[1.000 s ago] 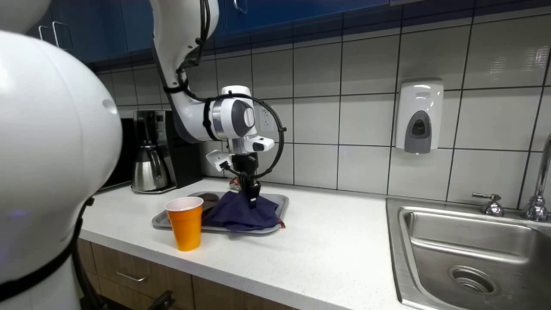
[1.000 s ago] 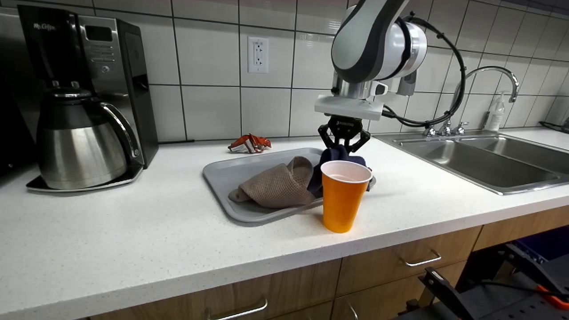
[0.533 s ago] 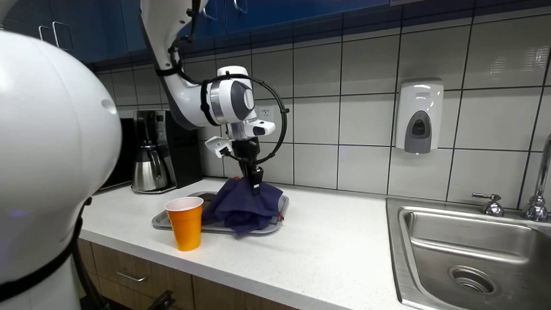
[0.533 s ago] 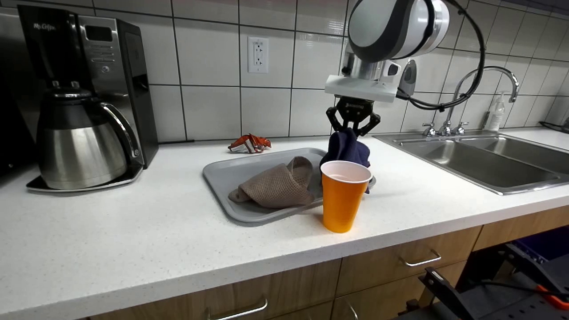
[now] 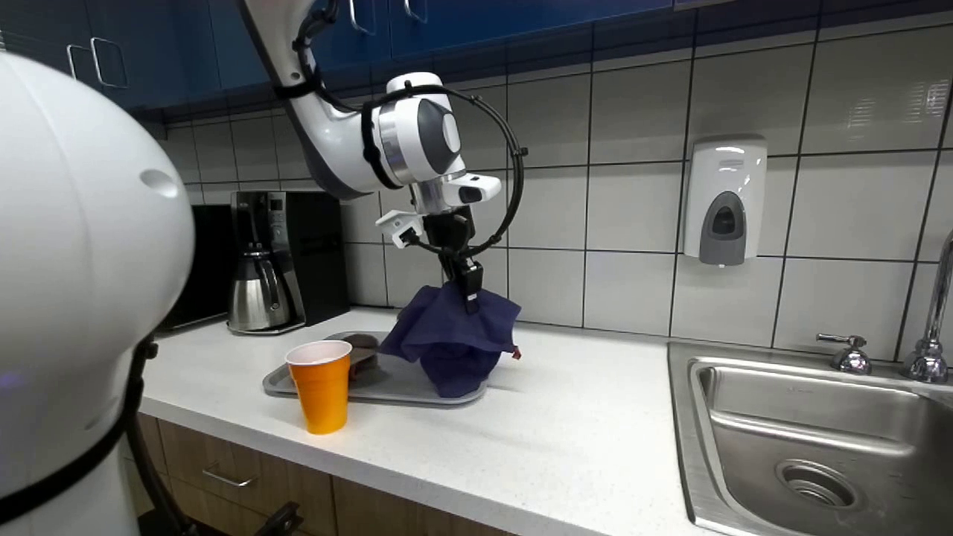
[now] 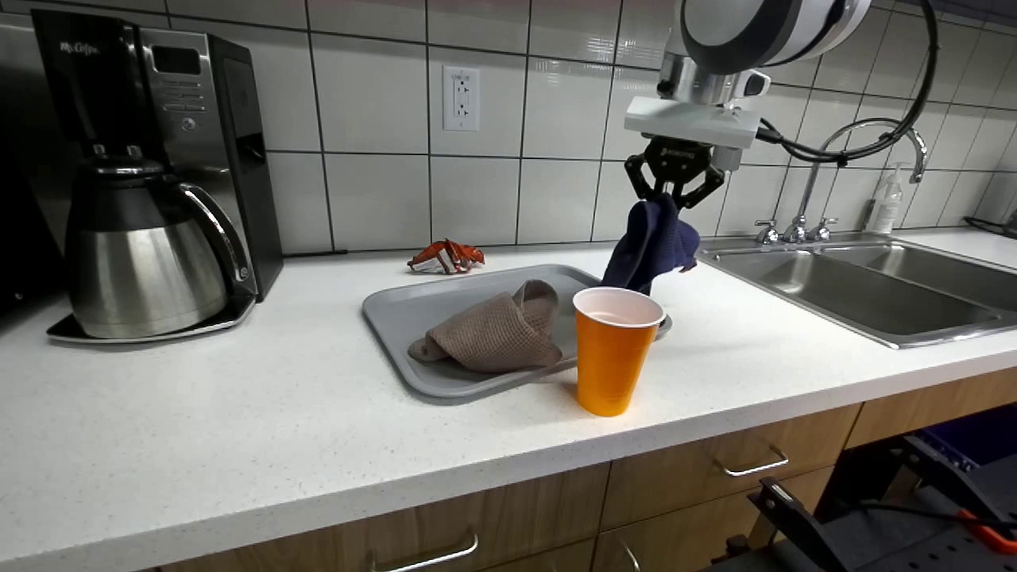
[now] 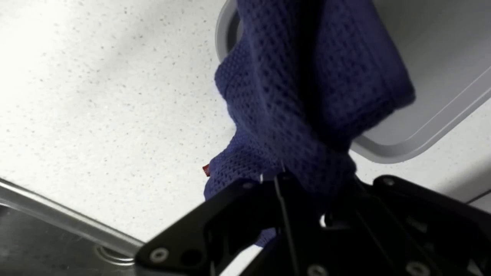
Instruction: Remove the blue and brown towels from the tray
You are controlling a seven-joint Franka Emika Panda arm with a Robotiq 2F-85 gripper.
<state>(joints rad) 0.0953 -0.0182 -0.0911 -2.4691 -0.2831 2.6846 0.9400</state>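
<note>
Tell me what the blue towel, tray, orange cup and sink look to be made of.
Blue towel: soft-looking, dimpled cloth, fibre unclear; it drapes in folds.
Tray: probably plastic, matte; dull grey with a smooth, rounded rim.
Orange cup: likely plastic, smooth and faintly shiny, with thin walls.
Sink: apparently stainless steel, satin; silvery with soft reflections.

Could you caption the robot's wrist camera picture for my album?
The robot's hand grips a dangling blue towel, the gray tray partly hidden behind it, a sink in the lower-left corner.
</note>
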